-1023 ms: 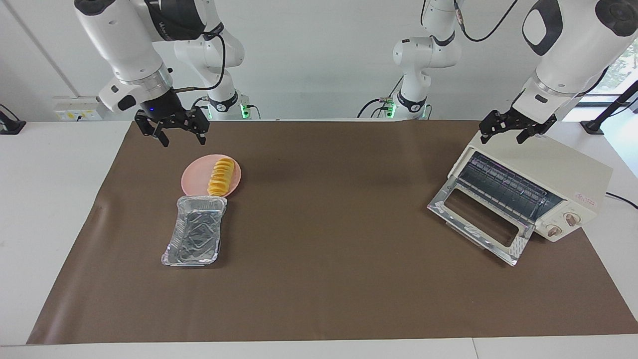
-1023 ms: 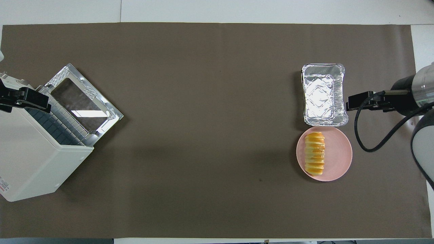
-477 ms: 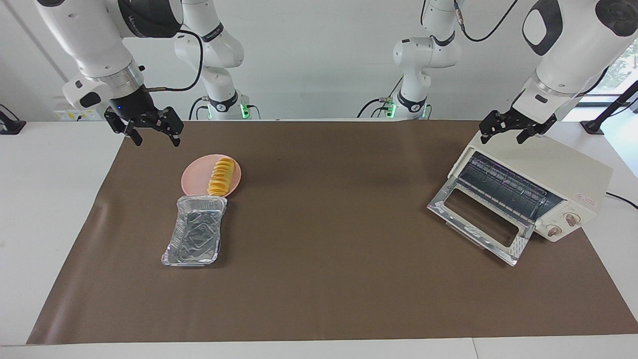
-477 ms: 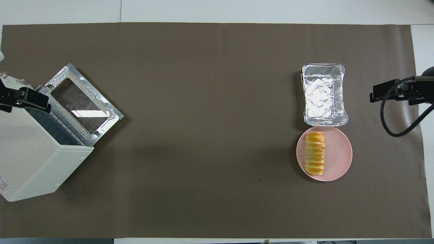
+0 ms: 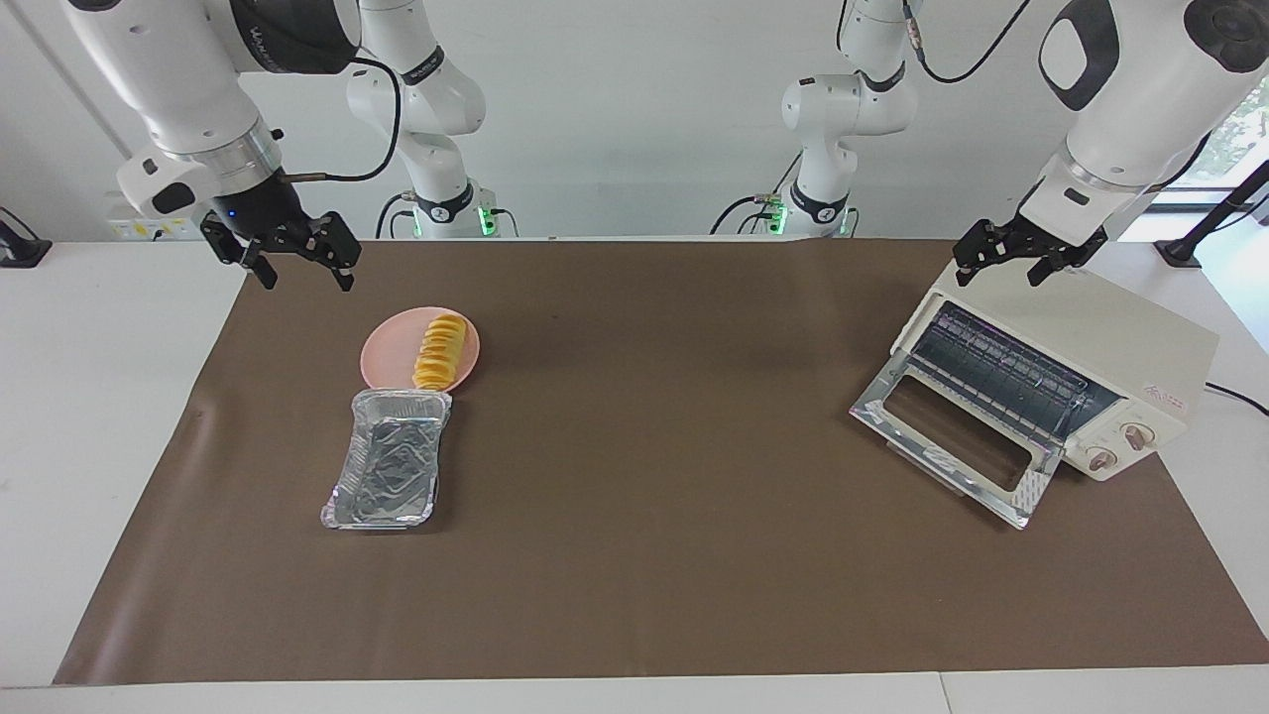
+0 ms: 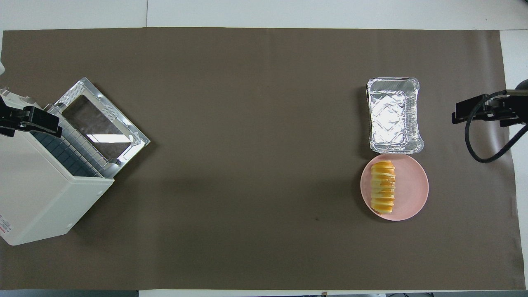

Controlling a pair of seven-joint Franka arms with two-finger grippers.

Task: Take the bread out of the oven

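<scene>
Bread (image 5: pixel 440 351) lies along one side of the pink plate (image 5: pixel 389 355), out of the toaster oven (image 5: pixel 1110 342). The plate touches the short end of the empty foil tray (image 5: pixel 385 470). Both sit toward the right arm's end of the table, well apart from the oven.

Right gripper (image 5: pixel 293 268): raised over the edge of the brown mat (image 5: pixel 634 555), fingers spread, holding nothing. The plate with the bread is below it and a little toward the table's middle; the tray is next after the plate.

Left gripper (image 5: pixel 1001 266): hangs just above the oven's top corner, over the open mouth, fingers spread, empty. Under it the glass door (image 5: pixel 952 444) is dropped flat and the wire rack (image 5: pixel 1001 369) shows bare. This arm waits.

Judgement: the removal looks done; what remains is parking the arms. To do it well, lift the right gripper straight clear and avoid sweeping low over the plate, since the loaf sits near the rim and could roll. The left one should rise before swinging, to avoid clipping the oven top.
</scene>
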